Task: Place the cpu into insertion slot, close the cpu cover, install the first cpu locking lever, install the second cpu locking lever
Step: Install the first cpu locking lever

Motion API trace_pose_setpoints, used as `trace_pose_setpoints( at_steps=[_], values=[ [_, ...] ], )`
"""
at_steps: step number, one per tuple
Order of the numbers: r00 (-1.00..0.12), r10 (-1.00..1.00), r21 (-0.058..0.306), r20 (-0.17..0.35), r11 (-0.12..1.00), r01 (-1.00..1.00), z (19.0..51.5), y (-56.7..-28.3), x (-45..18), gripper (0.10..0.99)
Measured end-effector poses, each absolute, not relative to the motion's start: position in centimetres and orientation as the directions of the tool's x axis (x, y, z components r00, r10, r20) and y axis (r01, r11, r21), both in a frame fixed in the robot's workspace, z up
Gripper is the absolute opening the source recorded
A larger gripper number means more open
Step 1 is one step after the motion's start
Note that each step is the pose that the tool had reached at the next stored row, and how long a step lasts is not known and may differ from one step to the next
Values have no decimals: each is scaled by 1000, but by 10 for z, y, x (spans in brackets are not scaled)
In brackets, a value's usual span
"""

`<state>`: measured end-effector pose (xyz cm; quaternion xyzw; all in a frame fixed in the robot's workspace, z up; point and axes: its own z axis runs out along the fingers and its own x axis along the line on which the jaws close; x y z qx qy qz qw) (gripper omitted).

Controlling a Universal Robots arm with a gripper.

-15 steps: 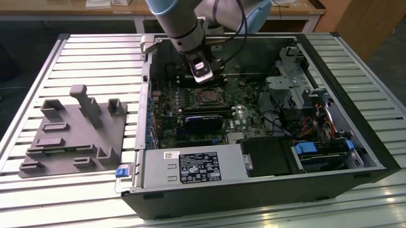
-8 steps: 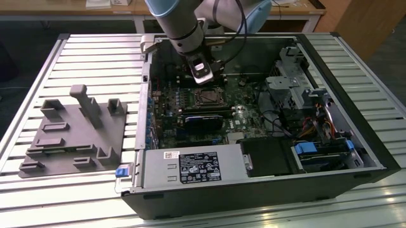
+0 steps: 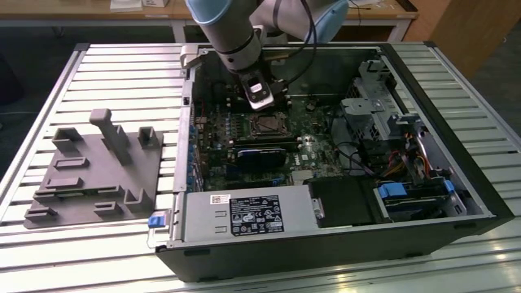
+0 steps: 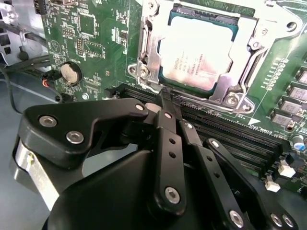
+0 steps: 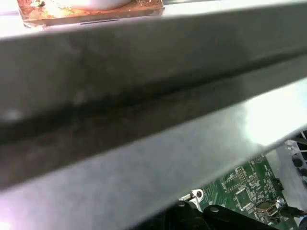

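Note:
The cpu [image 4: 199, 45], a pale silvery square chip, lies in the insertion slot [image 3: 267, 125] on the green board inside the open case. The cpu cover [image 4: 230, 88], a thin silvery frame, lies flat around the chip's edges. My gripper [image 4: 165, 98] is shut, nothing showing between its black fingers [image 4: 168, 143], and its tip sits right at the edge of the cover's frame. In the exterior view the gripper [image 3: 262, 105] hangs just above the far side of the socket. How the locking levers stand I cannot tell.
Long black card slots [image 4: 230, 139] run beside the socket and a coin battery [image 4: 71, 73] sits nearby. The grey power supply box [image 3: 244, 213] stands at the case's front, a drive cage [image 3: 374, 110] to the exterior view's right, a grey fixture tray [image 3: 89, 177] outside. The case's metal wall [image 5: 144, 96] is close.

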<state>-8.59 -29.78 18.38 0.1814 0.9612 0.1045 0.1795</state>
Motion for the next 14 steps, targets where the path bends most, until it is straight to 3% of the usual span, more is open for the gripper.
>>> trace_pose_setpoints(
  at_steps=[14],
  values=[
    [-874, 380, 276, -303, 913, 301, 182, -299, -86, 106]
  ],
)
